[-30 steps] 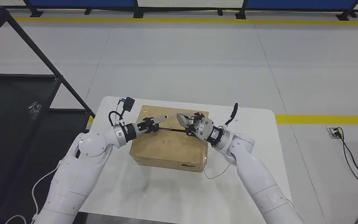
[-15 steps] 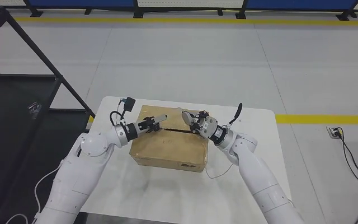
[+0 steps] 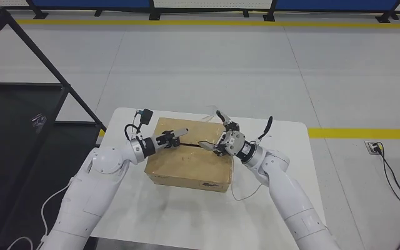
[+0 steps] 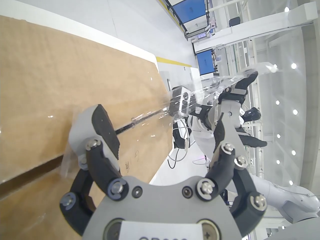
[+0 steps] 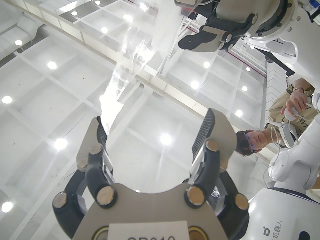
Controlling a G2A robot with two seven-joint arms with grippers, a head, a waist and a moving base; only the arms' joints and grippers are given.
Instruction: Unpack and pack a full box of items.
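Step in hand, as judged: stripping the clear tape [image 5: 130,58] off the top seam [image 3: 190,145] of the cardboard box [image 3: 187,164]. The box sits on the white table [image 3: 275,206] with its flaps down. To do it well, pull the strip low and along the seam rather than straight up, so that it comes away in one piece without tearing the cardboard face. Brace the box with the other arm so it neither lifts nor slides. Risk noted: the strip clings to a single finger pad of the right gripper [image 5: 153,118], whose fingers are spread and not pinching. Adhesion alone may let go, so closing on the strip before the pull seems wise. Pose: the right gripper is above the box at the robot's-right end of the seam, wrist turned so the fingers point up and away from the box, tape stretched from seam to fingertip. The left gripper [image 4: 162,123] lies low over the box top toward the other end of the seam, fingers released and holding nothing. One pad [image 4: 105,126] is just beside the seam; contact with the cardboard cannot be told.
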